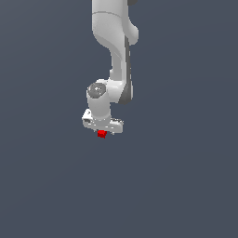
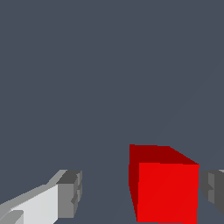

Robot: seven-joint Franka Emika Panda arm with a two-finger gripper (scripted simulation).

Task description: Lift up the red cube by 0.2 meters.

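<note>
One red cube [image 2: 166,188] sits between the fingers of the gripper [image 2: 140,192], close to the three-o'clock finger [image 2: 213,190]; the jaws stand wide apart.

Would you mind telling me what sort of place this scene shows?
Most likely a bare simulated test scene, not a real room: a flat, featureless grey-blue backdrop, a smooth white robot arm, and one plain red cube between the fingers of its gripper.

All I see around the work is a plain, flat slate-grey surface [image 1: 186,186], unmarked, filling both views edge to edge.
</note>
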